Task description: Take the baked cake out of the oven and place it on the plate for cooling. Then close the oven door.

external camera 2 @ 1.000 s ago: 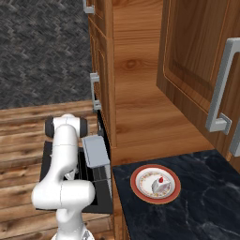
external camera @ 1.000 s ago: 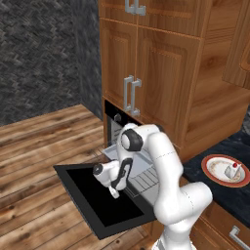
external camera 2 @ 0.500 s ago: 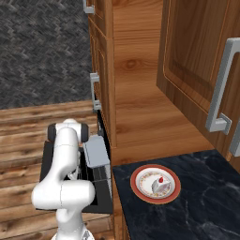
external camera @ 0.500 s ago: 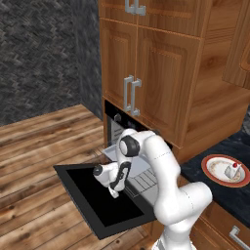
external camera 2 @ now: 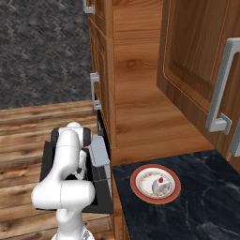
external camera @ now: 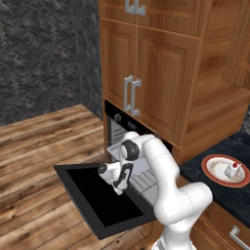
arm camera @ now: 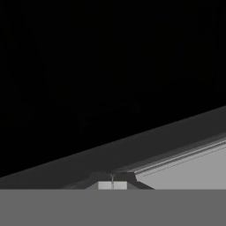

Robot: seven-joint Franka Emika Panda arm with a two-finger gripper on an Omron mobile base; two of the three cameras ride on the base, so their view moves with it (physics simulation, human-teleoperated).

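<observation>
pincer (external camera: 118, 189): jaws fully together, empty, low over the dropped oven door (external camera: 100, 202) | cake (external camera 2: 159, 185): on the plate (external camera 2: 142, 191), on the dark counter (external camera 2: 206, 201) | step: pushing the rack and tray back into the oven, judged | next: keep pushing the rack and tray into the oven (external camera: 116, 128)

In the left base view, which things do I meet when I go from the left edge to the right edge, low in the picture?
Oven door → gripper → grey tray → plate → cake.
</observation>
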